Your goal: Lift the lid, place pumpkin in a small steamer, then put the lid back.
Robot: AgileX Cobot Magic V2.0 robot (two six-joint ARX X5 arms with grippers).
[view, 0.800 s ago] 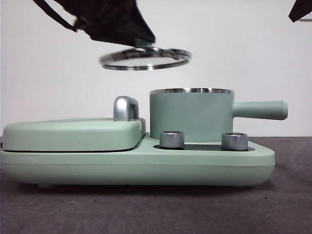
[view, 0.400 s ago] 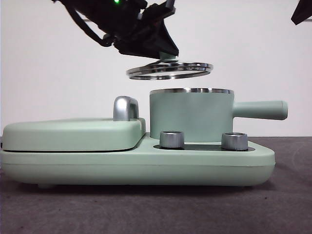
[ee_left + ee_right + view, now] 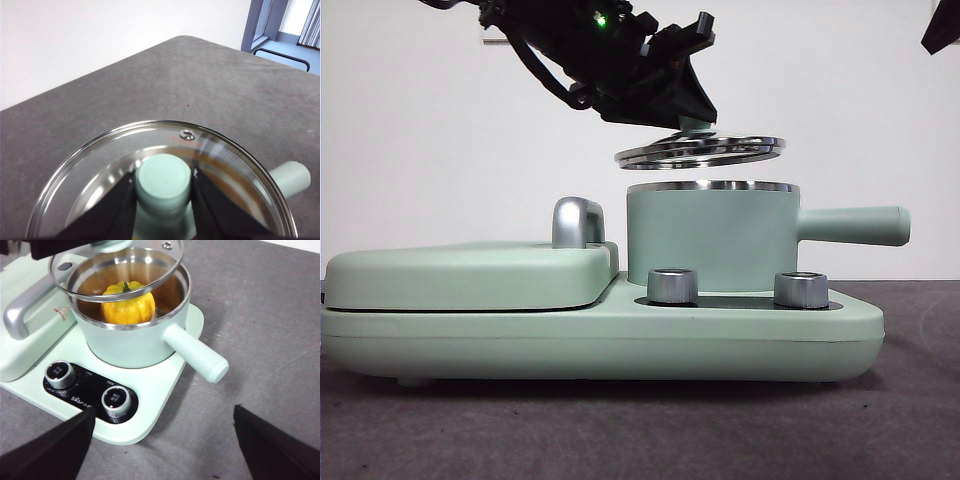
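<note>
left pincer (image 3: 692, 124): clamped on the knob of the lid (image 3: 700, 151), lid tilted just above the small steamer (image 3: 712, 237), not touching | pumpkin (image 3: 128, 305): inside the steamer | right pincer (image 3: 162, 427): jaws spread wide, holding nothing, apart from the cooker

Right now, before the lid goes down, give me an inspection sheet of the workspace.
Surface: dark grey table, bare where it shows.
Small steamer: seated on the mint-green cooker base, handle pointing away from the flat cover.
Pumpkin: already inside the steamer, stem up.
Lid: in the air just above the steamer rim, slightly tilted, not touching.
Clutter: nothing seen.
Left gripper: shut on the lid's knob.
Right gripper: open, waiting beside the cooker, holding nothing.
Cables: black cable along the left arm.
Surroundings: white wall; a doorway in the left wrist view.
</note>
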